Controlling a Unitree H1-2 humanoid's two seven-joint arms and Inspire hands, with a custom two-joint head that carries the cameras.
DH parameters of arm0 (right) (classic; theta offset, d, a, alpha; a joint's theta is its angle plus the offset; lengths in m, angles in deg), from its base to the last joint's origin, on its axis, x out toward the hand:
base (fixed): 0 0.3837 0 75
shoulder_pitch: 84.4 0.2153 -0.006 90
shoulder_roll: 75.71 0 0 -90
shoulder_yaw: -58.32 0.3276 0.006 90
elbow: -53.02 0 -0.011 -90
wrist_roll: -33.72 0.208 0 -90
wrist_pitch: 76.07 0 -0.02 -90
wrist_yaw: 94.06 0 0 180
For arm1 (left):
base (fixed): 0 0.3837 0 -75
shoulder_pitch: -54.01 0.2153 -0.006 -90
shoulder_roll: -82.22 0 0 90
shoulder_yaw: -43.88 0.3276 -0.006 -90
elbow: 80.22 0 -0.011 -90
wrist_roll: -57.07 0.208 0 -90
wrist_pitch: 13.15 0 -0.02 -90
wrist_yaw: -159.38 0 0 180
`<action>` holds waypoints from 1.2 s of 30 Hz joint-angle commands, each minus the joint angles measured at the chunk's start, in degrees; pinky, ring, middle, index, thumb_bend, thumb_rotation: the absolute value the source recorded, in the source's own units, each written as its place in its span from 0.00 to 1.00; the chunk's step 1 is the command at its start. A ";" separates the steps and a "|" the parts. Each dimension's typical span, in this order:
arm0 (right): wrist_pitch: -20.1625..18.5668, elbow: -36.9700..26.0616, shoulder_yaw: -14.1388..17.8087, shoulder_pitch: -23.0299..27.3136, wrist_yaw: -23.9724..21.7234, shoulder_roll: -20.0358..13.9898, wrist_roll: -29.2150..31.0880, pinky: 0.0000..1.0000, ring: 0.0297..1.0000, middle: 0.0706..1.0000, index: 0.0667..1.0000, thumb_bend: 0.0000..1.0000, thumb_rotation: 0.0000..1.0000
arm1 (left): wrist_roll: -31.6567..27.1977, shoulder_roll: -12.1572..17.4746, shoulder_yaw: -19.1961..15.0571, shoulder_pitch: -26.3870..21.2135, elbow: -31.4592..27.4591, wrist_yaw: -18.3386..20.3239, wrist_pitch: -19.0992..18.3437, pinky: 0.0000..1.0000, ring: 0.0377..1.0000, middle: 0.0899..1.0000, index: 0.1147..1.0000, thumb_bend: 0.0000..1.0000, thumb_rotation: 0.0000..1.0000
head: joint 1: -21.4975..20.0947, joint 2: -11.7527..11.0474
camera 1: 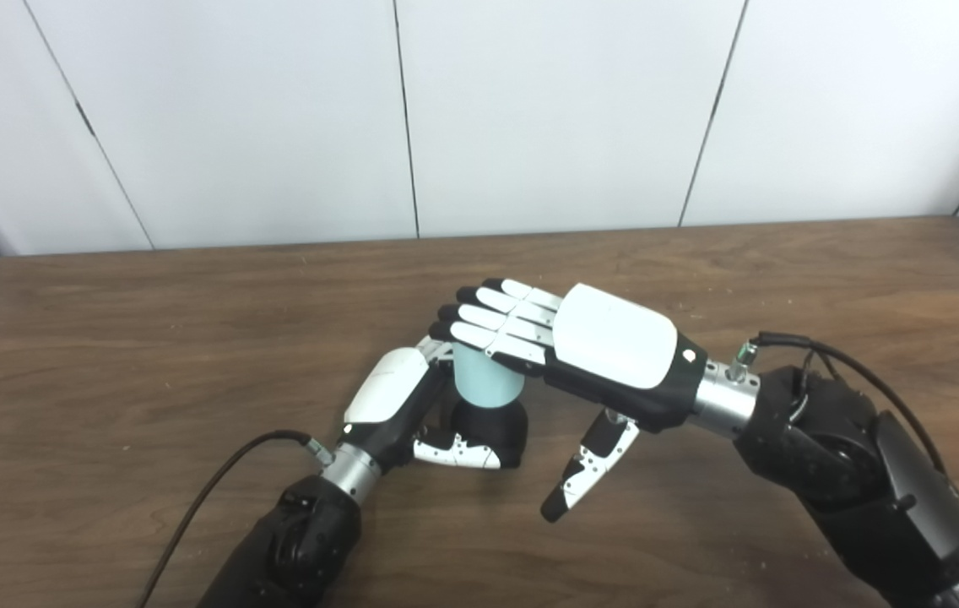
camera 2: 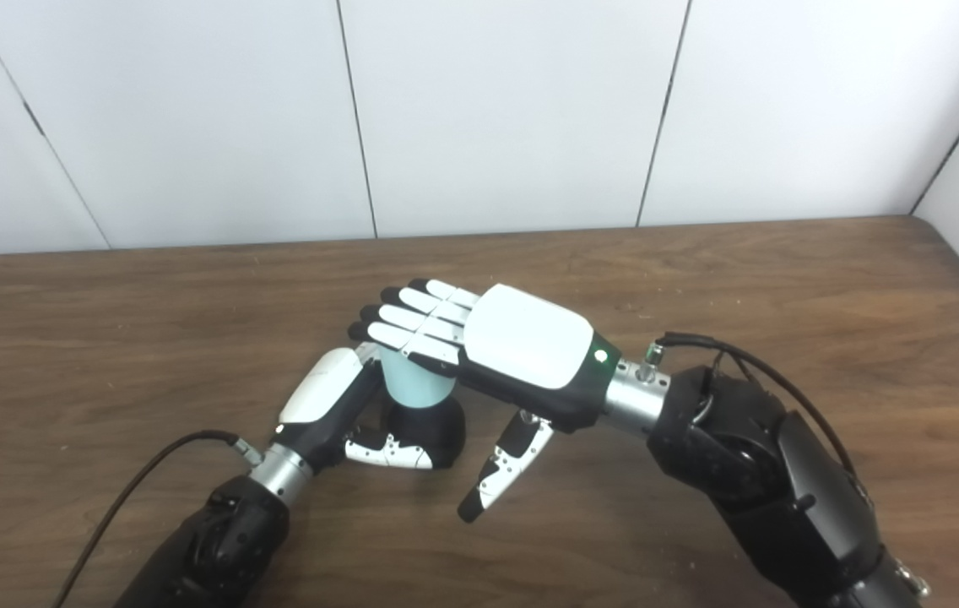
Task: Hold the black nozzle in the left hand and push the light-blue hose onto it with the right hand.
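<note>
While its arm reaches in low from the left, the left robot hand (camera 1: 391, 404) wraps fingers and thumb around the black nozzle (camera 1: 492, 429), which stands upright near the middle of the wooden desk (camera 1: 150, 338). Seated on the nozzle's top is the light-blue hose (camera 1: 486, 384). Palm down, the right robot hand (camera 1: 589, 346) lies flat across the hose's upper end, fingers straight, thumb hanging free, gripping nothing.
</note>
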 commanded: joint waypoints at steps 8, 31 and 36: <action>0.06 0.25 -0.91 0.41 -1.72 -1.05 -0.48 0.98 1.00 1.00 1.00 0.78 0.47 | 1.33 1.13 3.26 11.52 6.46 1.58 -1.39 1.00 1.00 0.90 0.34 0.75 0.52 | 0.03 0.23; -0.01 -0.74 0.50 -1.19 -1.36 -3.04 -0.08 0.96 1.00 1.00 1.00 0.79 0.44 | 1.52 1.31 3.26 11.48 6.49 1.58 -1.30 1.00 1.00 0.90 0.34 0.75 0.52 | -0.07 0.51; -0.35 -1.02 0.66 -1.97 -1.09 -3.27 -0.61 0.96 1.00 1.00 1.00 0.79 0.44 | 1.50 1.46 3.16 11.49 6.35 1.78 -1.30 1.00 1.00 0.90 0.34 0.75 0.52 | -0.10 0.59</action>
